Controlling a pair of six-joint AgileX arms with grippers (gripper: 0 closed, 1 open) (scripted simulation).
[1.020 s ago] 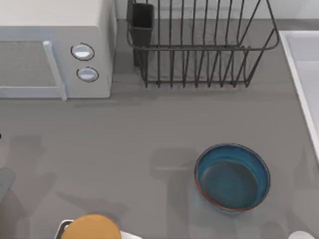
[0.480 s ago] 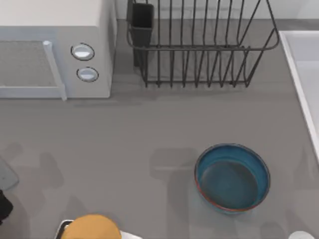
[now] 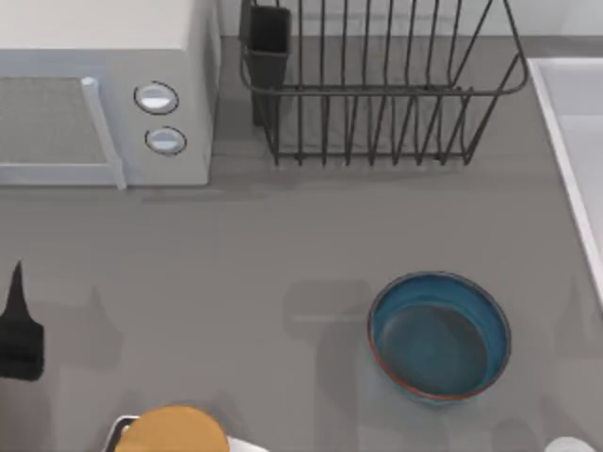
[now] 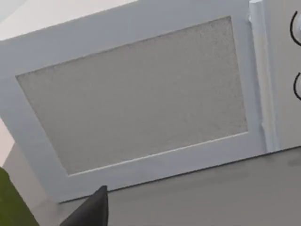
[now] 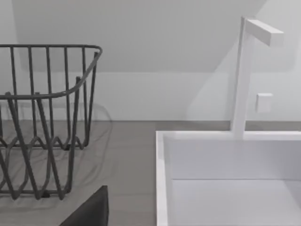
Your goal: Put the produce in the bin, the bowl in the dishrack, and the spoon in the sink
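Observation:
The blue-teal bowl with a reddish-brown rim stands upright and empty on the grey counter, right of the middle. The dark wire dishrack stands at the back, its black utensil cup at its left corner; it also shows as the dishrack in the right wrist view. The pale sink runs along the right edge, and its rim appears in the right wrist view. My left gripper hangs at the far left, well away from the bowl. My right gripper points toward the rack and sink. The produce and the spoon are out of view.
A white microwave fills the back left, and its door faces the left wrist camera. An orange rounded object sits at the front edge on something white. A white faucet rises behind the sink. A green surface shows beside the left gripper.
My left gripper has come farther into the top view at the left edge and moved toward the back. The bowl and the rack have not moved.

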